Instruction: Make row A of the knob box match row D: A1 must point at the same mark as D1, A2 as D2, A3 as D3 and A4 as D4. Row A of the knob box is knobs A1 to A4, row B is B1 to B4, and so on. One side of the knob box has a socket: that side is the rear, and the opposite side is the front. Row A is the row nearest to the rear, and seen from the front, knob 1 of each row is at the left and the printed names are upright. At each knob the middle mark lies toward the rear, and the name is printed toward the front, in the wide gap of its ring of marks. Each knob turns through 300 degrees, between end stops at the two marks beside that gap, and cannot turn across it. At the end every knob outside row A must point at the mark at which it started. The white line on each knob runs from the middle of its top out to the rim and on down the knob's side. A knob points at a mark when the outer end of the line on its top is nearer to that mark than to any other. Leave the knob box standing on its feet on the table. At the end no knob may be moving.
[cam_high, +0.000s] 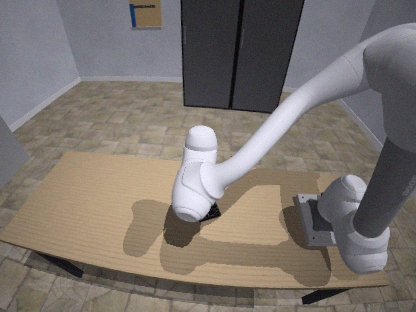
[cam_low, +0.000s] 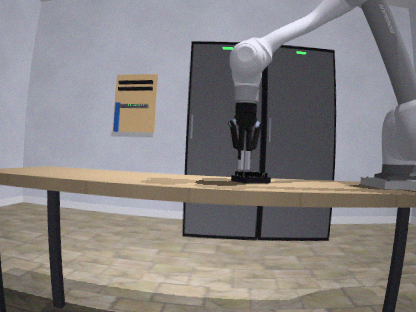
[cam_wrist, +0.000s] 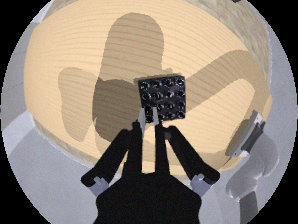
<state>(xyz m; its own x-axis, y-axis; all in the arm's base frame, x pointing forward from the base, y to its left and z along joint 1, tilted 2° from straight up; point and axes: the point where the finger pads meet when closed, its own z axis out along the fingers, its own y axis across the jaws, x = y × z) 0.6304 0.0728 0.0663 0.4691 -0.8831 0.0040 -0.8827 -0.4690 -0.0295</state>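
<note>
The black knob box (cam_high: 214, 210) (cam_low: 261, 178) (cam_wrist: 163, 90) stands on the table, with its round black knobs in a grid. In the top view the arm hides most of it. My gripper (cam_low: 244, 167) (cam_wrist: 149, 113) points straight down over the box, its fingertips close to the top. In the wrist view the fingertips are slightly apart at the left-column knob just above the lower left corner one, and part of that knob shows between them. The gripper is open by a narrow gap, with no firm hold visible. The white lines, marks and printed names are too small to read, and the fingers partly hide the lower left knobs.
The wooden table (cam_high: 90, 200) (cam_low: 100, 181) (cam_wrist: 50, 55) carries the box and the arm's grey base plate (cam_high: 314, 239) at its right end. The arm reaches over the table from that end and casts shadows around the box. Dark cabinets (cam_high: 210, 50) (cam_low: 215, 150) stand behind.
</note>
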